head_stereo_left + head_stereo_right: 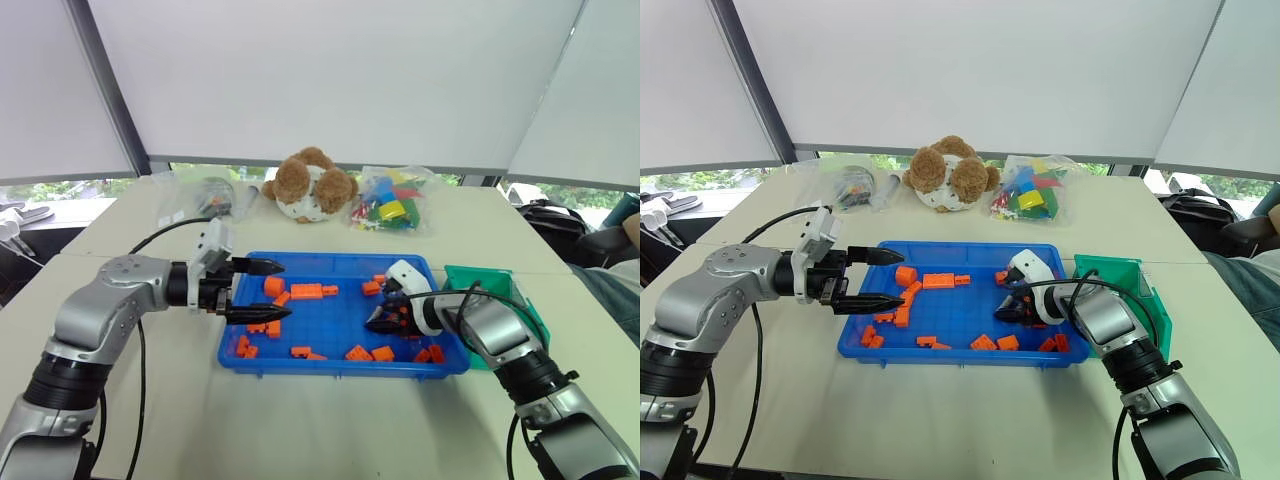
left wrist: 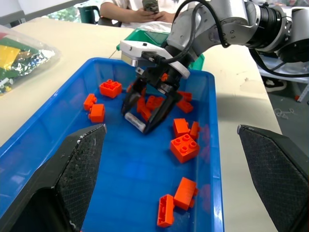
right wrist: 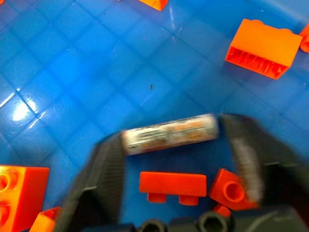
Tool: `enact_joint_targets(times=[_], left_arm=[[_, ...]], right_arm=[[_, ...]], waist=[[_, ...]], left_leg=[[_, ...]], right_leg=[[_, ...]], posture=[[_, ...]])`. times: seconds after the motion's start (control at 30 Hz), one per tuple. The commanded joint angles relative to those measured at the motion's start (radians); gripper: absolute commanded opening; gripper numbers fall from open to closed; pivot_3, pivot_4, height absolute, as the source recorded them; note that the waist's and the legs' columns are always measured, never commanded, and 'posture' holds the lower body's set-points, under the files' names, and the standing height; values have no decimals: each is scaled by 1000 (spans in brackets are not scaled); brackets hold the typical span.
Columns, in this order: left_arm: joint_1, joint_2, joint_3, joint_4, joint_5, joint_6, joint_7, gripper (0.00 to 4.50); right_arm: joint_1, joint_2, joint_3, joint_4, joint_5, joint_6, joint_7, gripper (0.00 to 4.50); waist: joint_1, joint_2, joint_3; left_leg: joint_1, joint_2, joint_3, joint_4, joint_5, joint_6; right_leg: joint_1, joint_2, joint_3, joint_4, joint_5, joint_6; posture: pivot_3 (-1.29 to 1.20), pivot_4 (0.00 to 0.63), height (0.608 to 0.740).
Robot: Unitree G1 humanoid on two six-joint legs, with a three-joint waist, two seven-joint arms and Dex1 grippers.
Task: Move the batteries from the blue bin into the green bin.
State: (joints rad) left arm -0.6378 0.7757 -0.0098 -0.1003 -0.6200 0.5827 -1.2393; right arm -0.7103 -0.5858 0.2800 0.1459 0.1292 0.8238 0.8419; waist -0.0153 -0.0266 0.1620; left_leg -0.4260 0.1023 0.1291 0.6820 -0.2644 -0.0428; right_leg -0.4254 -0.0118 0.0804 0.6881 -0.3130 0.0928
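My right claw (image 2: 145, 113) is clamped endwise on a battery (image 3: 169, 134) in the blue bin (image 1: 340, 366); left claw (image 1: 262, 290) apart. Lift straight, slow, w/o knocking blocks, then to green bin (image 1: 497, 283).

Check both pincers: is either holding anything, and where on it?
Right pincer is shut on a battery, fingers at its two ends, down in the blue bin. Left pincer is open and holds nothing.

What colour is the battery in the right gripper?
Silver-grey battery, clearest in the right wrist view.
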Motion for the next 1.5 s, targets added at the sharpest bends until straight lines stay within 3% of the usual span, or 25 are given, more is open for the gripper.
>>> enact_joint_targets(times=[0.03, 0.1, 0.23, 0.5, 0.77, 0.93, 1.13, 1.37, 1.5], left_arm=[[-2, 12, 34, -30, -10, -5, -3, 4500], [0, 13, 34, -32, -11, -5, -4, 4500], [-4, 15, 34, -29, -11, -3, -6, 4500], [-3, 11, 29, -20, -10, -9, -12, 4500], [-24, -2, 26, 1, -13, -2, -26, 4500], [-27, -3, 27, 3, -14, -2, -30, 4500], [-25, 3, 34, 0, -16, 2, -28, 4500], [-23, 31, 47, 10, -9, -1, -37, 4500], [-30, 43, 53, 19, -11, 0, -40, 4500]], right_arm=[[-15, -2, -2, -43, -3, 9, 5, 2174], [-20, -7, -13, -68, 1, 21, 3, 2174], [-69, -89, -157, -214, 46, 105, -21, 2174], [62, -378, -416, -263, 68, 149, -25, 2174], [217, -422, -456, -261, 87, 126, -18, 2174], [240, -430, -460, -247, 92, 106, -20, 4448], [238, -474, -490, -287, 124, 91, 17, 4448], [280, -537, -613, -506, 329, 76, 212, 4448], [289, -558, -647, -584, 411, 113, 238, 4448]], waist=[[0, 0, 0], [0, 0, 0], [3, 1, 0], [6, 0, 0], [-3, 1, 0], [2, 1, 0], [2, 1, 0], [1, 1, 0], [1, 1, 0]], left_leg=[[0, 0, 0, 0, 0, 0], [0, 0, 0, 0, 0, 0], [-1, 0, 0, 0, 0, 0], [-1, 0, 0, 0, -1, 2], [0, 0, 0, -2, -1, 2], [0, 0, 0, -1, -1, 2], [0, 0, 0, -1, -1, 2], [0, 0, 0, -1, -1, 2], [0, 0, 0, -1, -1, 2]], right_leg=[[0, 0, 0, 0, 0, 0], [0, 0, 0, 0, 0, 0], [-1, 0, 0, 0, 0, 0], [0, 0, 0, -2, 0, 0], [0, 0, 1, -1, 0, 0], [0, 0, 1, -1, 0, 0], [0, 0, 1, -1, 0, 0], [0, 0, 0, -1, 0, 0], [0, 0, 0, -1, 0, 0]], posture=[[0, 150, 734], [0, 150, 734], [0, 150, 734], [0, 150, 734], [0, 150, 734], [0, 150, 734], [0, 150, 734], [0, 150, 734], [0, 150, 734]])
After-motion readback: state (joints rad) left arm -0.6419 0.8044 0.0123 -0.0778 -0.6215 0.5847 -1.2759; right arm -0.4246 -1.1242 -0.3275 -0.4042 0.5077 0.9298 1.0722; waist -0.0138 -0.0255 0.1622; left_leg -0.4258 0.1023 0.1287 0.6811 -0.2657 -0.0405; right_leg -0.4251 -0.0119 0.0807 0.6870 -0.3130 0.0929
